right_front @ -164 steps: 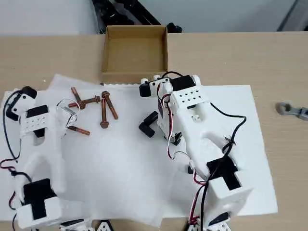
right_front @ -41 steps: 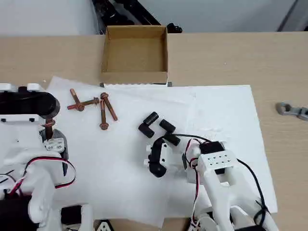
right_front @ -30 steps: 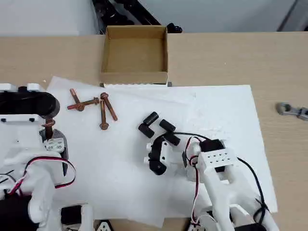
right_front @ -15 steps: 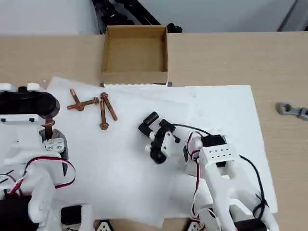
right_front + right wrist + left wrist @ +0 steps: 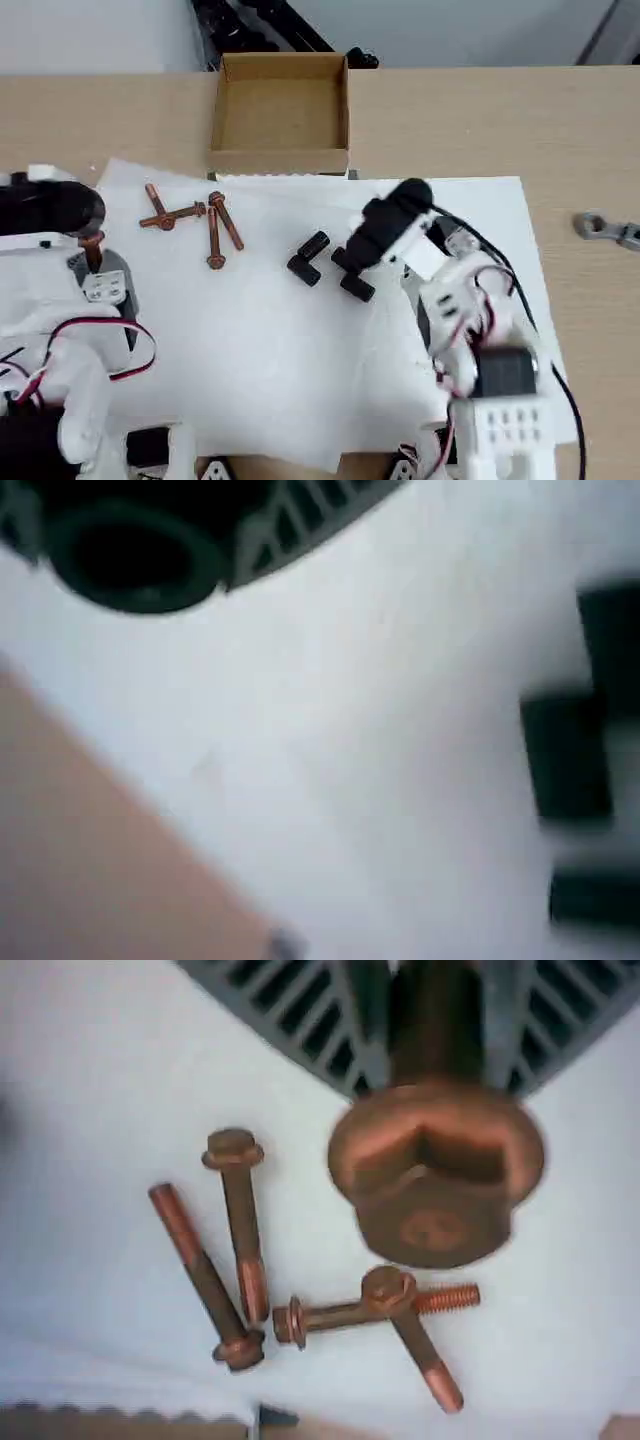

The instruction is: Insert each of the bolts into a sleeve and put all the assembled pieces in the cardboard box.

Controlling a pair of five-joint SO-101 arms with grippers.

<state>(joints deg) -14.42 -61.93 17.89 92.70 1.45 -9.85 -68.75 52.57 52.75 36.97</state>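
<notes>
My left gripper [image 5: 92, 256] is shut on a copper bolt [image 5: 90, 243] over the left side of the white paper; in the left wrist view the bolt's head [image 5: 436, 1172] faces the camera. Several more copper bolts [image 5: 212, 235] [image 5: 236, 1222] lie loose on the paper near the cardboard box [image 5: 280, 158], which stands empty at the back. My right gripper [image 5: 372, 240] is shut on a black sleeve [image 5: 132, 556], just right of several black sleeves [image 5: 305, 268] [image 5: 566, 756] lying mid-paper.
A white paper sheet [image 5: 260, 380] covers the middle of the wooden table [image 5: 500, 120]. A metal wrench [image 5: 606, 229] lies at the far right on bare wood. Both arm bases stand along the front edge.
The left gripper has taken one bolt off the paper and holds it up. The right arm drew back, then swung up and right, past the loose sleeves.
</notes>
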